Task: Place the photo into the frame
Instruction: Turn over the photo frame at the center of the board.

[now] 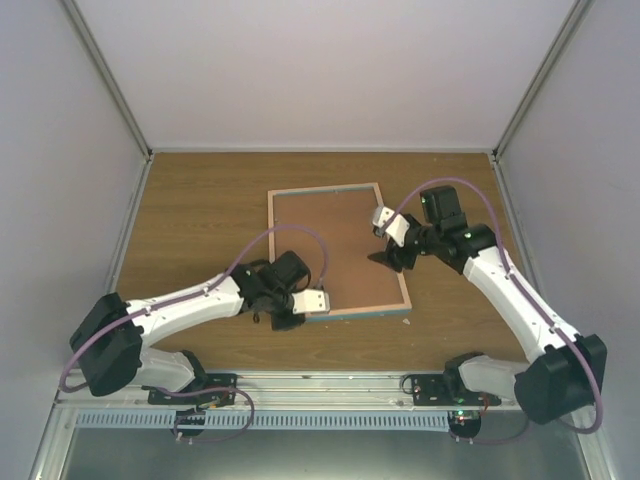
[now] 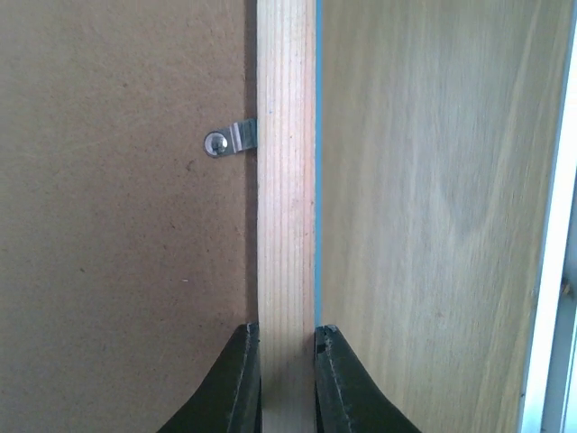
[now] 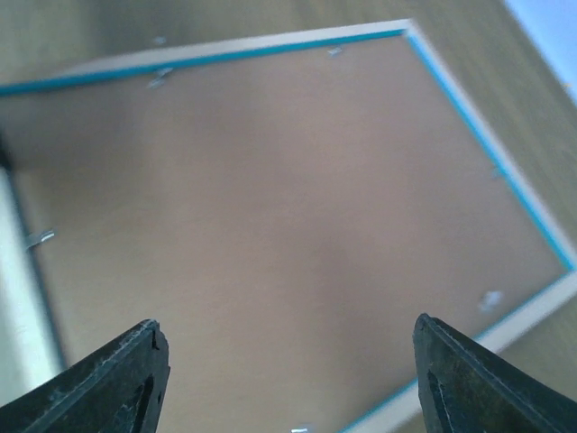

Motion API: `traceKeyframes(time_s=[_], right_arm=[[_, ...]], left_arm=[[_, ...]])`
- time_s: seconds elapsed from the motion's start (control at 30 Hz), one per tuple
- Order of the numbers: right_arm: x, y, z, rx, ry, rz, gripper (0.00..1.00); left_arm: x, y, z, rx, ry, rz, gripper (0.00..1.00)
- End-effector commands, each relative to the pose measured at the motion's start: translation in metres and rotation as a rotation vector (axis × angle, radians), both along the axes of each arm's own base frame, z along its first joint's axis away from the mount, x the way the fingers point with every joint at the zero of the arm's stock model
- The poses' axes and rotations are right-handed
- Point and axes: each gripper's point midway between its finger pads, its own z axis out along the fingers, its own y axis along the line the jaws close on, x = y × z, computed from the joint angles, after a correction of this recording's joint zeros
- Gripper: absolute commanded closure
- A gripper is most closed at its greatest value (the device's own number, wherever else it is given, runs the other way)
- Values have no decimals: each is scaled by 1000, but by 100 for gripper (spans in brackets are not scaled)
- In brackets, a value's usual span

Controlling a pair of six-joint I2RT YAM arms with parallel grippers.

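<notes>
Frame: You had the frame (image 1: 335,250) lying flat and back-up on the table (image 1: 200,200). It was a thin rectangle, turned a little askew to the table's edges.
Back panel: The back panel (image 2: 126,271) was matte brown fibreboard, faintly speckled and flat.
Rail: The rail (image 2: 287,180) was pale wood with fine straight grain, and a thin teal line (image 2: 317,180) ran down its outer side.
Clip: A small bent metal clip (image 2: 230,140) with a round shiny head sat on the board right against the rail.
Left gripper: Your left gripper (image 2: 287,338) had pinched the rail on the frame's near edge, toward the left corner. One dark tapered finger pressed against each side of the wood.
Right gripper: Your right gripper (image 3: 287,323) hung over the right part of the board, jaws spread wide with nothing between them.
Table: It was smooth, with a warm brown wood grain.
</notes>
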Motion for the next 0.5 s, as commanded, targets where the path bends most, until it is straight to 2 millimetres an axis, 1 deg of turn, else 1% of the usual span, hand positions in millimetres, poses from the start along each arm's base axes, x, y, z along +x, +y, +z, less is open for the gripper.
traceKeyframes(time_s=[0.0,0.07,0.1,0.17,0.27,0.3,0.33,0.4,0.47], right_arm=[[-48,9,-18,-9,60,148,23],[-64,12,-19,-21,53,206,21],[-71,14,-15,-26,31,234,19],[-82,17,-4,-38,-38,285,16],[-89,23,14,-73,-172,322,12],[-90,25,17,-86,-208,326,12],[-85,26,17,-110,-245,309,12],[-77,25,7,-177,-290,284,13],[-63,21,-4,-235,-338,235,14]], left_arm=[[41,-30,81,-223,-88,68,100],[51,-32,99,-255,-101,75,100],[56,-32,107,-270,-108,81,100],[65,-32,121,-297,-110,90,100],[78,-31,133,-323,-106,112,100],[82,-31,138,-333,-107,117,100],[84,-31,142,-346,-103,119,100],[89,-32,152,-372,-108,121,100],[92,-33,163,-393,-113,119,100]])
